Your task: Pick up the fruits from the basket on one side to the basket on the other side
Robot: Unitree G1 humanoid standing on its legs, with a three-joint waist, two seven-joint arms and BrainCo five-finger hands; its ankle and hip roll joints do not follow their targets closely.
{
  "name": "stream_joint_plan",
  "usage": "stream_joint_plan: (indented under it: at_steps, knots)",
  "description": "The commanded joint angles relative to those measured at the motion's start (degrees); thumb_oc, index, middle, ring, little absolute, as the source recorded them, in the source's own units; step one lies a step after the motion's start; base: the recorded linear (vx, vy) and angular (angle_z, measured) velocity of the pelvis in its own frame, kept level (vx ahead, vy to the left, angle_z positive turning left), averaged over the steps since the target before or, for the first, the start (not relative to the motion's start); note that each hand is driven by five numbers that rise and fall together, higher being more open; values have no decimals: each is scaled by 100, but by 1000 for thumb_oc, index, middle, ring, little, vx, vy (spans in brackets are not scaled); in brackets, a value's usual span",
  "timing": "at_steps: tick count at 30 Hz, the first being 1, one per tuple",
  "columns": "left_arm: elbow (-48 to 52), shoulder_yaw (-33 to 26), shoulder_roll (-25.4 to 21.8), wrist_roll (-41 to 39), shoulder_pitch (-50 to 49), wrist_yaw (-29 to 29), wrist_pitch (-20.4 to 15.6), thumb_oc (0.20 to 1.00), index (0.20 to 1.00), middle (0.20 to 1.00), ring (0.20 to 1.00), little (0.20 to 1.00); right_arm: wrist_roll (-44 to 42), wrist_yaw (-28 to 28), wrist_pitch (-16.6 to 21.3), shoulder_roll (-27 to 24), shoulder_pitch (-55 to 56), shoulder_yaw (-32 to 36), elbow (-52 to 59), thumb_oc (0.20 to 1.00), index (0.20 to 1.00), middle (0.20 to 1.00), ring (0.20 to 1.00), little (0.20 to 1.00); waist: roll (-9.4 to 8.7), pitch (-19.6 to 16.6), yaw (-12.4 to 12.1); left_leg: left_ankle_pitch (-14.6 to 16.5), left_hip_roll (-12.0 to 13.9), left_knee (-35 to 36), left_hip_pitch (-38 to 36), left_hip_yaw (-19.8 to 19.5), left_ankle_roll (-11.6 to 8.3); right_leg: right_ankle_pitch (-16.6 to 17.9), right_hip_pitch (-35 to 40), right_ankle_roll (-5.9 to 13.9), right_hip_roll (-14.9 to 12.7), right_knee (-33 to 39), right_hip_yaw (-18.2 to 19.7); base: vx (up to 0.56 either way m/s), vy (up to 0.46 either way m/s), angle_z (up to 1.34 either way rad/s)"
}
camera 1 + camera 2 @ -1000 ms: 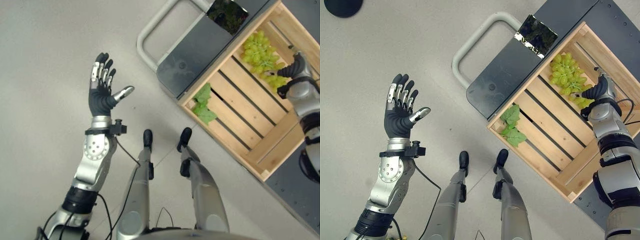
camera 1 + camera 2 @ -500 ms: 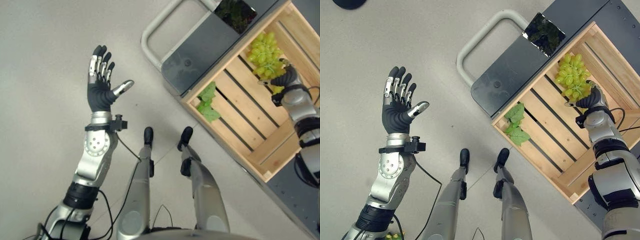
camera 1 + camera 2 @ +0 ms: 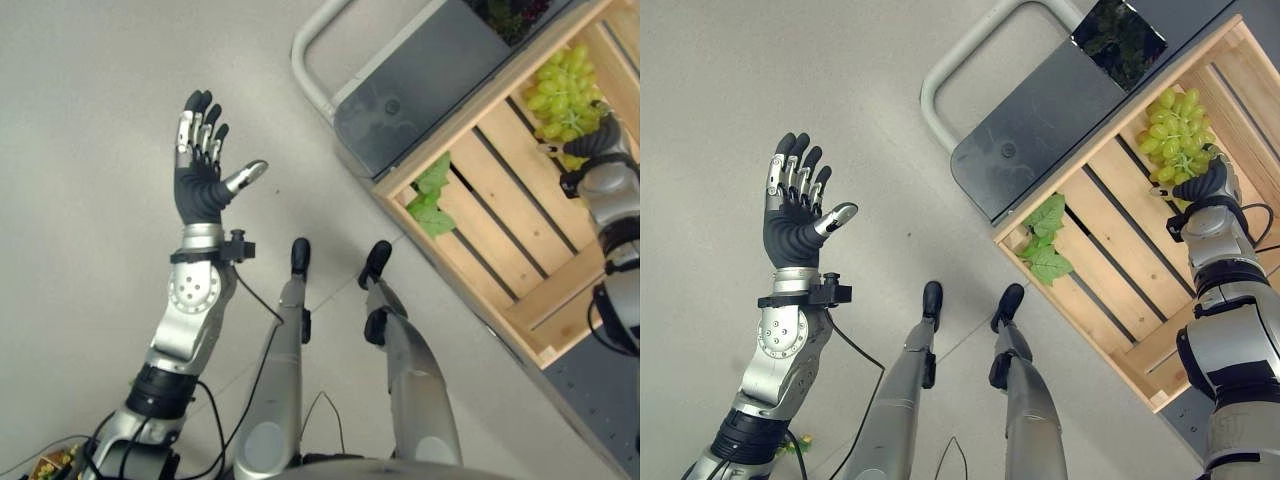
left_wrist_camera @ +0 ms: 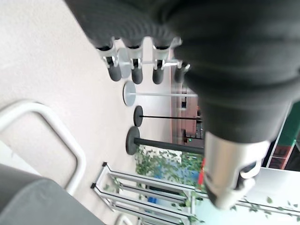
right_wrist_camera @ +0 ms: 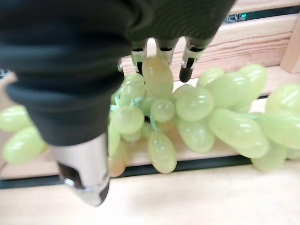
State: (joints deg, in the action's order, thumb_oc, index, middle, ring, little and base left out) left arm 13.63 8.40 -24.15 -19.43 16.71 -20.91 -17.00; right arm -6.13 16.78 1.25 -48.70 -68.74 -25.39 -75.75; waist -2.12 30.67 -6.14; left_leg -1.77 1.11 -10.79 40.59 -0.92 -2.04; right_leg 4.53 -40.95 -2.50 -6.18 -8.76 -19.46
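One bunch of green grapes (image 3: 1178, 128) lies on the slats at the upper right of the frame, inside the wooden crate (image 3: 1110, 262), and over the last second the right hand (image 3: 1212, 186) has closed in from the bunch's lower edge until it now sits against the fruit; the whole picture has also shifted, so part of that is the camera moving. In the right wrist view the fingers (image 5: 189, 61) reach over the grapes with the thumb alongside, still spread open and not yet clamped, so I judge the grasp is only starting and the fruit has not left the crate. Well apart at the left of the frame, the left hand (image 3: 201, 165) stays raised over bare floor with straight, spread fingers and holds nothing.
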Motion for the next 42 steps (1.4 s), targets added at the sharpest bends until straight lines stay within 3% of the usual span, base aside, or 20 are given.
stream_joint_plan:
  at_steps: [1, 10, 18, 19, 20, 42]
  knots:
    - [825, 8, -150, 229, -347, -81, -331, 1000, 1000, 1000, 1000, 1000, 136, 207, -23, -287, -521, -614, -69, 1000, 1000, 1000, 1000, 1000, 237, -88, -63, -260, 188, 420, -34, -216, -306, -360, 152, 1077, -353, -162, 145, 28, -20, 5]
    - [919, 37, -219, 309, -392, -186, -314, 1000, 1000, 1000, 1000, 1000, 166, 338, -117, -359, -967, -812, -213, 1000, 1000, 1000, 1000, 1000, 340, -88, -160, -471, 183, 776, 42, -391, -350, -425, -14, 1080, -372, -236, -22, 28, -25, 7]
    - [873, 25, -249, 245, -350, -210, -374, 1000, 1000, 1000, 1000, 1000, -68, 179, -95, -270, -1098, -859, -190, 1000, 1000, 1000, 1000, 1000, 347, -88, -158, -476, 165, 806, 86, -427, -331, -470, -121, 1081, -412, -339, -26, 8, -1, 4]
    - [870, 18, -248, 240, -341, -213, -382, 1000, 1000, 1000, 1000, 1000, -93, 157, -89, -268, -1103, -877, -202, 404, 404, 404, 404, 404, 339, -88, -157, -476, 164, 814, 88, -428, -330, -471, -129, 1076, -410, -338, -14, 0, 0, 0]
    - [865, 18, -242, 225, -336, -217, -396, 1000, 1000, 1000, 1000, 1000, -85, 110, -85, -264, -1104, -908, -200, 200, 200, 200, 200, 200, 328, -88, -151, -469, 161, 810, 88, -423, -327, -470, -135, 1073, -411, -342, -9, 0, 0, 0]
    - [804, -23, -167, 175, -334, -295, -376, 1000, 1000, 1000, 1000, 1000, -389, 39, 10, -13, -908, -755, -73, 200, 200, 200, 200, 200, 205, -88, -55, -408, 149, 684, 4, -410, -280, -437, -95, 1049, -404, -364, 129, -8, -2, 0]
